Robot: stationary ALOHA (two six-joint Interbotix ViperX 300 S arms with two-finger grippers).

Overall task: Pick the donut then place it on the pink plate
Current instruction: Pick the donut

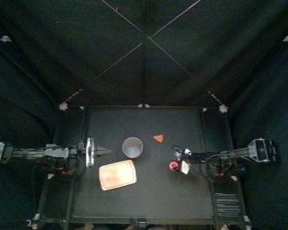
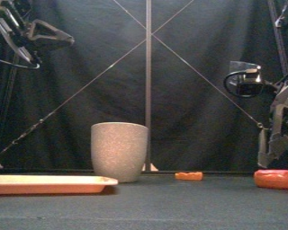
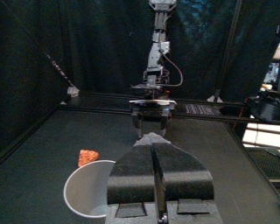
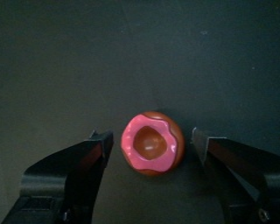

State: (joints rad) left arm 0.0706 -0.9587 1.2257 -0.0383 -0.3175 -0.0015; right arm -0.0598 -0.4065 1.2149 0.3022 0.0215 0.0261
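Donut (image 4: 152,143): one, pink-iced, lying flat on the surface (image 1: 171,193) at its right side. It is well apart from the plate (image 1: 118,176), which sits left of centre near the front. The right gripper (image 4: 150,137) is lined up on the donut with its jaws wide, one on each side and a gap at both. Nothing is held. In the front view the jaws appear to hang above the donut rather than level with it, but their exact height cannot be fixed.

Step in hand, as judged: the grasp. To do it well:
- Lower straight down until the jaws bracket the donut's sides.
- Keep it centred so both jaws meet it together.
- Close across the body so it neither tips nor skids.
- Lift clear before crossing, since the cup (image 1: 133,145) stands just behind the likely route to the plate.

The left gripper (image 3: 156,153) rests at the left side, jaws closed together and empty.

Count: one donut, one plate, one cup, one small orange toy (image 1: 160,137), two arms.
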